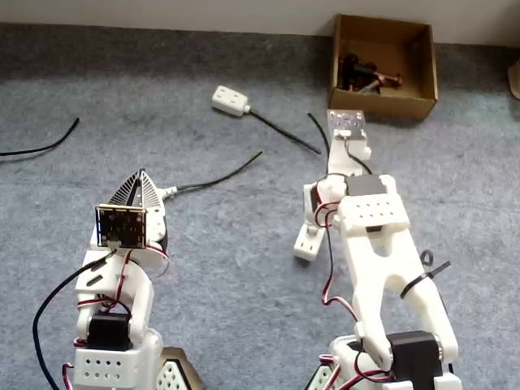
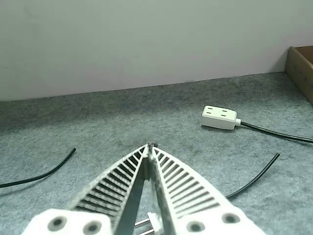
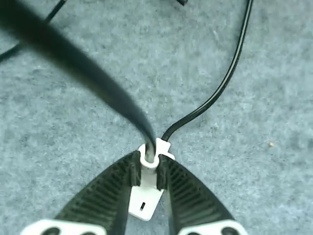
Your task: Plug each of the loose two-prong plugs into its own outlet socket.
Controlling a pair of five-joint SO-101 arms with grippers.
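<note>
My left gripper [image 1: 143, 177] [image 2: 149, 147] is shut on nothing, above a white two-prong plug [image 2: 148, 225] whose metal prongs show between the fingers; its black cord [image 1: 218, 175] trails off to the right. Farther back, a white outlet socket [image 1: 230, 100] [image 2: 220, 117] lies loose on the carpet with its own cord. My right gripper [image 1: 314, 214] [image 3: 147, 160] points down at the carpet, shut on a small white plug end with a black cord, over a second white socket block [image 1: 309, 241] [image 3: 144, 198]. A black cord leaves that block's end.
An open cardboard box [image 1: 419, 71] with small parts stands at the back right. Another black cord [image 1: 42, 147] [image 2: 41, 175] lies at the far left. Grey carpet covers the floor, and a pale wall runs along the back.
</note>
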